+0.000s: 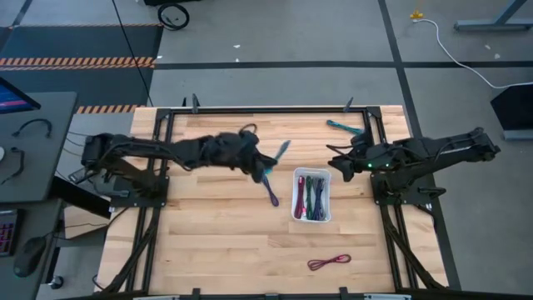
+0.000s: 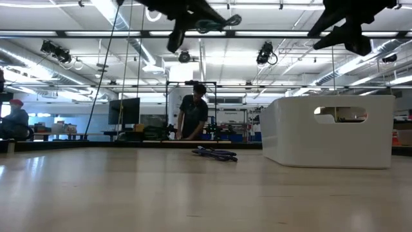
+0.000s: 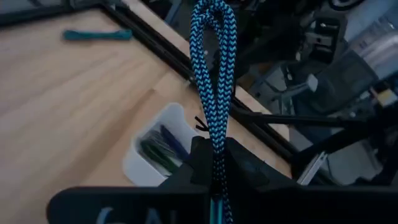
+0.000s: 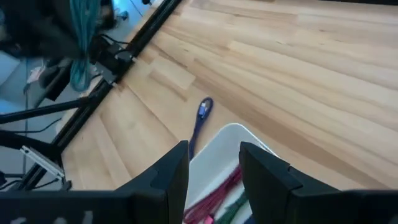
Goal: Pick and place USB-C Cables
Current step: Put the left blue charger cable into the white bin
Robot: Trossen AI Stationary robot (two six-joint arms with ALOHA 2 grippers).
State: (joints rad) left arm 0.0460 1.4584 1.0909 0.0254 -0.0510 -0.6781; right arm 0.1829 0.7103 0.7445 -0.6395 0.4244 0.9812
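My left gripper (image 1: 265,161) is raised over the table's middle, just left of the white tray (image 1: 298,177), and is shut on a teal-and-black braided cable (image 3: 214,62). The same cable (image 1: 281,150) shows high up in the low view (image 2: 219,22). A purple cable (image 1: 271,190) lies flat on the wood beside the tray (image 4: 200,118). Several cables, purple, green and maroon, lie inside the tray (image 4: 231,134). My right gripper (image 4: 214,171) hovers open above the tray's far end, touching nothing (image 1: 337,162). My left gripper pinches the braided cable bundle near one end (image 3: 216,163) between its two fingers. The looped end (image 3: 213,18) sticks out past the fingertips. The cable is lifted clear of the table, high above it in the low view.
A second teal cable (image 1: 343,127) lies near the table's far right corner (image 3: 96,35). A maroon cable (image 1: 329,262) lies toward the near edge. A black frame (image 1: 250,112) borders the table. Bare wood (image 1: 208,225) spreads left of the tray. A person (image 2: 193,116) stands in the room behind.
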